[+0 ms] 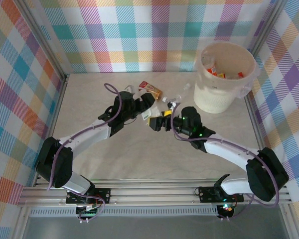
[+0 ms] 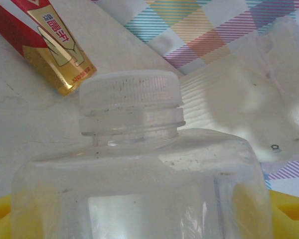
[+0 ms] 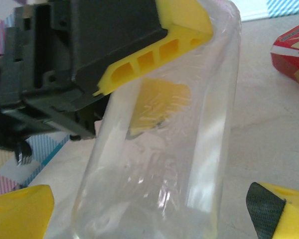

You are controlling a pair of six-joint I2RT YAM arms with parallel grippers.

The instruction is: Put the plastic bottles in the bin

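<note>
Left end effector (image 1: 146, 98) is reaching right, pinching a clear, seemingly uncrushed bottle (image 2: 139, 189) — right end effector (image 1: 165, 121) is straddling it, spread.

Clear bottle (image 2: 139, 184) w/ white cap (image 2: 129, 92) in L pincer (image 2: 144, 226); red-gold carton (image 2: 50, 45) behind.

Bright, even light; soft shadows; wrist close-ups hazy, pale with glare.

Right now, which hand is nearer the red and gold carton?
Left. The left hand, gripping a clear bottle, is just short of the carton; the right hand sits farther back and rightward.
</note>
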